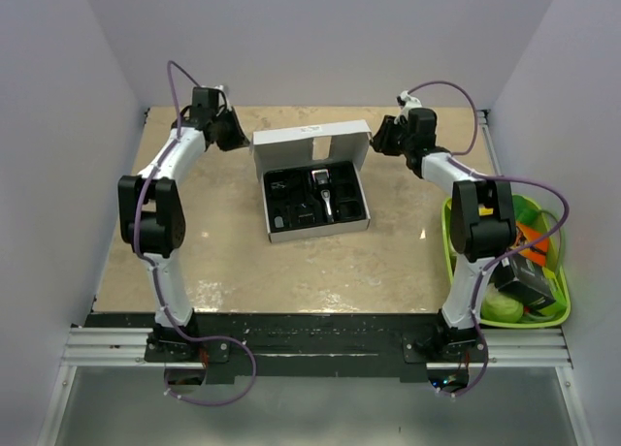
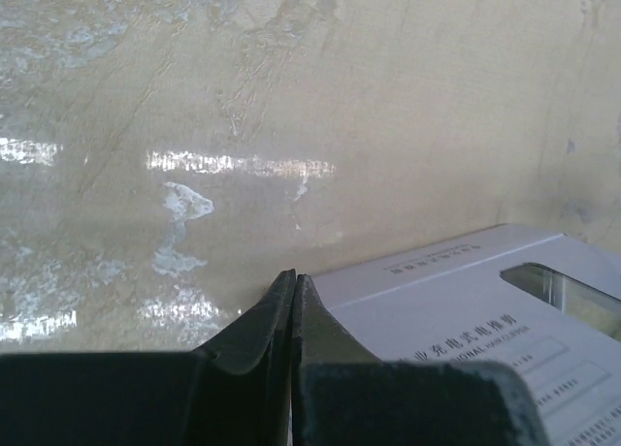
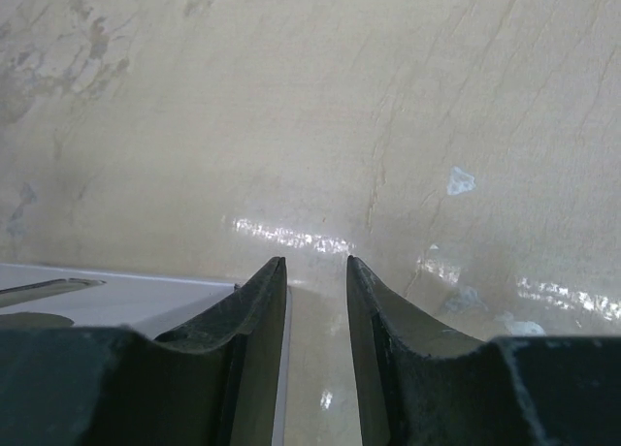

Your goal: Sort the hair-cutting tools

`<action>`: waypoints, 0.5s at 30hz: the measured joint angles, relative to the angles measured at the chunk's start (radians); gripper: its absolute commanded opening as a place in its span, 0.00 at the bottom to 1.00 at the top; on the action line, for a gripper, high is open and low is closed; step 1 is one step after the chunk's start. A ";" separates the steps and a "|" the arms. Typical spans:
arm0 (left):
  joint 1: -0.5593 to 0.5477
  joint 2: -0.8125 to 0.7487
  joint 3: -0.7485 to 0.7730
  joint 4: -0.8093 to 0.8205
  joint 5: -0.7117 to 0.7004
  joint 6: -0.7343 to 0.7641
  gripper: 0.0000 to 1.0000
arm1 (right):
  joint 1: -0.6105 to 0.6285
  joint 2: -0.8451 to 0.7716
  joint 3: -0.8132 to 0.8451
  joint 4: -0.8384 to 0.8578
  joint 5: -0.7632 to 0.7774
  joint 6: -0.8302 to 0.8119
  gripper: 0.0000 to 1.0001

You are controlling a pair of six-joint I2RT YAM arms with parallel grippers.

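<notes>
The black-and-silver hair clipper (image 1: 323, 192) lies in the black inlay of an open white box (image 1: 317, 232) at the table's middle. Small black accessories (image 1: 282, 186) lie in pockets around it. The box's white lid (image 1: 310, 141) is folded back toward the far side. My left gripper (image 1: 239, 133) is at the lid's left edge; in the left wrist view it (image 2: 293, 275) is shut, with the printed lid (image 2: 466, 301) just to its right. My right gripper (image 1: 380, 137) is at the lid's right edge; in the right wrist view it (image 3: 315, 262) is open and empty, with the lid (image 3: 97, 289) to its left.
A green basket (image 1: 449, 240) stands at the right edge of the table, holding colourful toy vegetables (image 1: 536, 235) and a dark box-like item (image 1: 524, 282). White walls close in the back and both sides. The beige tabletop (image 1: 320, 271) lies between the box and the arm bases.
</notes>
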 measured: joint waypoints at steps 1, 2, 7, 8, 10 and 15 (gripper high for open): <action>-0.001 -0.021 -0.011 -0.002 -0.002 0.000 0.04 | 0.000 -0.002 -0.004 -0.003 0.002 -0.002 0.35; -0.002 -0.043 -0.025 -0.004 -0.003 0.000 0.04 | 0.000 -0.006 -0.011 -0.005 0.004 -0.004 0.34; -0.015 -0.103 -0.076 -0.032 -0.006 0.007 0.02 | 0.001 -0.040 -0.035 -0.040 0.001 -0.010 0.32; -0.019 -0.108 -0.085 -0.037 -0.006 0.007 0.02 | 0.001 -0.045 -0.037 -0.041 -0.002 -0.011 0.32; -0.028 -0.121 -0.117 -0.047 -0.006 0.007 0.02 | 0.001 -0.066 -0.054 -0.042 -0.005 -0.014 0.32; -0.049 -0.158 -0.183 -0.071 -0.005 0.007 0.02 | 0.012 -0.119 -0.087 -0.060 -0.021 -0.024 0.31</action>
